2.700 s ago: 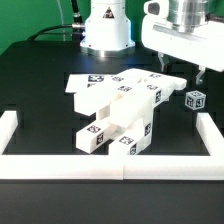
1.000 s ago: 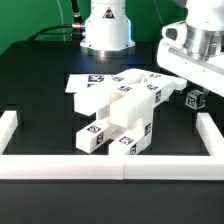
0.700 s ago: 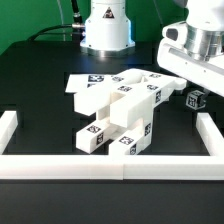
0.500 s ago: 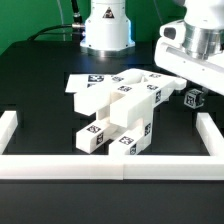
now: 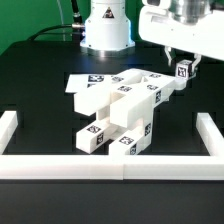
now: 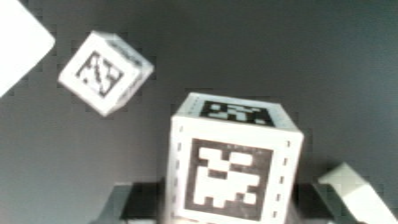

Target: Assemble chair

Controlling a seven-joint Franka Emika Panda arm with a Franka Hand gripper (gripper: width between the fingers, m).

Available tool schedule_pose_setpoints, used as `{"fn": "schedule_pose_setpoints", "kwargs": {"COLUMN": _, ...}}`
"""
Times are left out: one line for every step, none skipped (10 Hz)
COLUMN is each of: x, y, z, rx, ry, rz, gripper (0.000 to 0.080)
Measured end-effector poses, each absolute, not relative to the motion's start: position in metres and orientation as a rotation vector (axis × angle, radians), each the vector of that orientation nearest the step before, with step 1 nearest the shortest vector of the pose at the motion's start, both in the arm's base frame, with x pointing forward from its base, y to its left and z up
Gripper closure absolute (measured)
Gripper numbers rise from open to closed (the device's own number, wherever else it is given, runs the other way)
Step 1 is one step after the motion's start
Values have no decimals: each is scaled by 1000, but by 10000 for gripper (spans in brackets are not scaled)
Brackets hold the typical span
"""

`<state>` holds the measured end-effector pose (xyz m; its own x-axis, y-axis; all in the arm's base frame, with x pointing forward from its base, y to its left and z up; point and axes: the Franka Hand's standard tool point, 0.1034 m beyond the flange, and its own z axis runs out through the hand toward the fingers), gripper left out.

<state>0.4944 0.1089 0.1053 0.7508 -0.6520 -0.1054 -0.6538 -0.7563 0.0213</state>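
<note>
The chair lies mostly put together from matte-white parts at the table's middle [image 5: 120, 110]: flat slabs, a leg frame and tagged blocks. My gripper [image 5: 184, 68] is up at the exterior view's right, above the table, shut on a small tagged white block [image 5: 184, 69]. In the wrist view the same block [image 6: 231, 160] stands between my fingers [image 6: 146, 200], its tags facing the camera. My gripper [image 6: 240, 208] grips it low on both sides. Another tagged chair part [image 6: 103, 70] shows below, on the black table.
A low white border wall [image 5: 110, 167] runs along the table's near edge and up both sides. The robot's white base [image 5: 106, 25] stands at the back. A flat tagged slab [image 5: 88, 84] juts from the chair toward the exterior view's left.
The small block stood on the table at the right. My gripper came down over it, shut on it and has lifted it up off the table.
</note>
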Motion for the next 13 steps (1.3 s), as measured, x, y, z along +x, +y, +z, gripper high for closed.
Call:
{"fn": "schedule_pose_setpoints", "kwargs": {"x": 505, "y": 100, "z": 115, "rx": -2912, "ry": 1096, "rz": 149, "gripper": 509}}
{"fn": "schedule_pose_setpoints", "kwargs": {"x": 503, "y": 102, "z": 112, "rx": -2915, "ry": 1096, "rz": 145, "gripper": 509}}
{"fn": "schedule_pose_setpoints", "kwargs": {"x": 503, "y": 102, "z": 111, "rx": -2916, "ry": 1095, "rz": 147, "gripper": 509}}
{"fn": "schedule_pose_setpoints", "kwargs": {"x": 503, "y": 102, "z": 111, "rx": -2916, "ry": 1096, "rz": 146, "gripper": 509}}
{"fn": "schedule_pose_setpoints", "kwargs": {"x": 504, "y": 100, "z": 112, "rx": -2929, "ry": 1059, "rz": 144, "gripper": 509}}
{"fn": "schedule_pose_setpoints", "kwargs": {"x": 514, "y": 90, "z": 118, "rx": -2953, "ry": 988, "rz": 141, "gripper": 509}}
{"fn": "schedule_pose_setpoints", "kwargs": {"x": 533, "y": 78, "z": 133, "rx": -2968, "ry": 951, "rz": 128, "gripper": 509}}
{"fn": "schedule_pose_setpoints", "kwargs": {"x": 551, "y": 68, "z": 144, "rx": -2977, "ry": 904, "rz": 95, "gripper": 509}}
{"fn": "schedule_pose_setpoints", "kwargs": {"x": 558, "y": 63, "z": 151, "rx": -2983, "ry": 886, "rz": 120, "gripper": 509}}
{"fn": "schedule_pose_setpoints", "kwargs": {"x": 560, "y": 67, "z": 158, "rx": -2991, "ry": 879, "rz": 138, "gripper": 509}}
{"fn": "schedule_pose_setpoints", "kwargs": {"x": 560, "y": 66, "z": 155, "rx": -2993, "ry": 877, "rz": 125, "gripper": 509}}
{"fn": "schedule_pose_setpoints", "kwargs": {"x": 559, "y": 66, "z": 154, "rx": -2994, "ry": 879, "rz": 128, "gripper": 509}}
{"fn": "schedule_pose_setpoints", "kwargs": {"x": 563, "y": 63, "z": 153, "rx": -3005, "ry": 855, "rz": 122, "gripper": 509}}
